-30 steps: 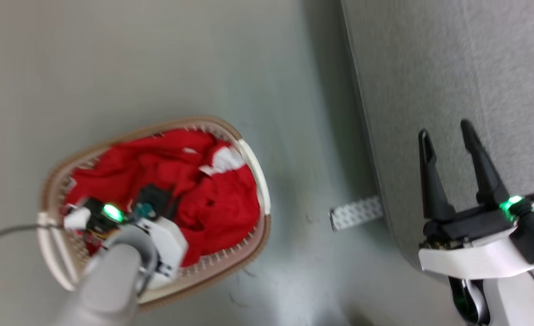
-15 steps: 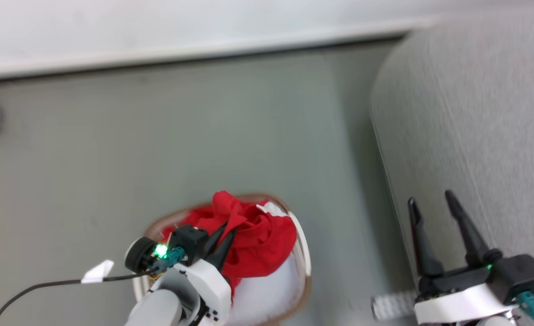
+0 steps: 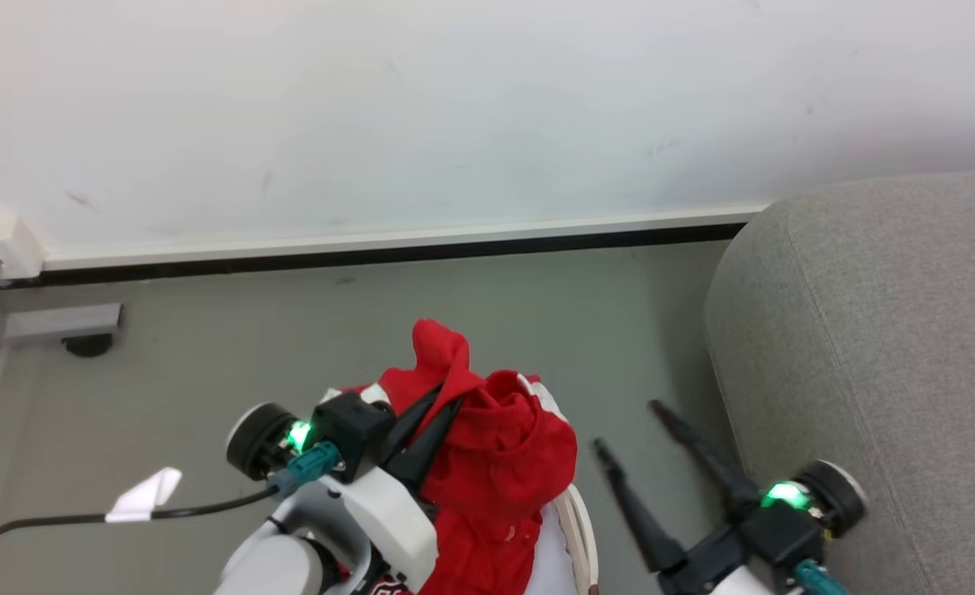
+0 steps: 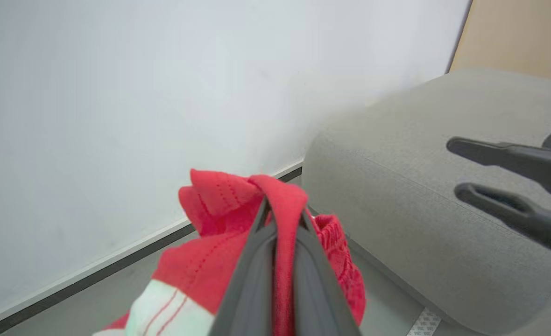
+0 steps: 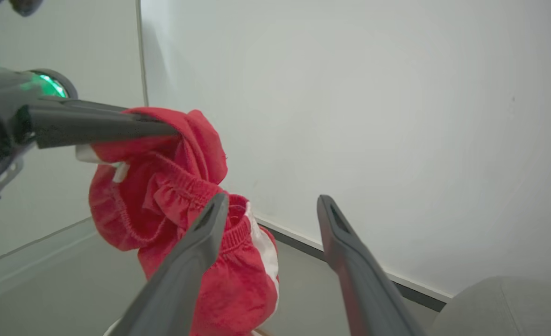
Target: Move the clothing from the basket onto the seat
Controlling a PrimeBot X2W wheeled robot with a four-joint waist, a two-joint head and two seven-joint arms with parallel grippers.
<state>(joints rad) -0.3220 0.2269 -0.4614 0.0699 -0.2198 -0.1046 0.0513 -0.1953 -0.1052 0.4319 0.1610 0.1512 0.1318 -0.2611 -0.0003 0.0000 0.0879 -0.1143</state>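
My left gripper is shut on a bunch of red clothing, held up above the basket. The red cloth with its white trim drapes over both closed fingers and hangs down. Little of the basket shows: a strip of white rim below the garment. The grey seat fills the right side. My right gripper is open over the floor between basket and seat, nothing in it. In the right wrist view its fingers spread just beside the hanging clothing.
A white wall with a dark baseboard runs behind. A grey bracket sits at the wall's foot on the left. A black cable with a white tag trails from my left wrist. White liner shows under the garment.
The head camera has tilted up to the wall. My left gripper has lifted the red clothing higher out of the basket. My right gripper has swung left, off the seat.
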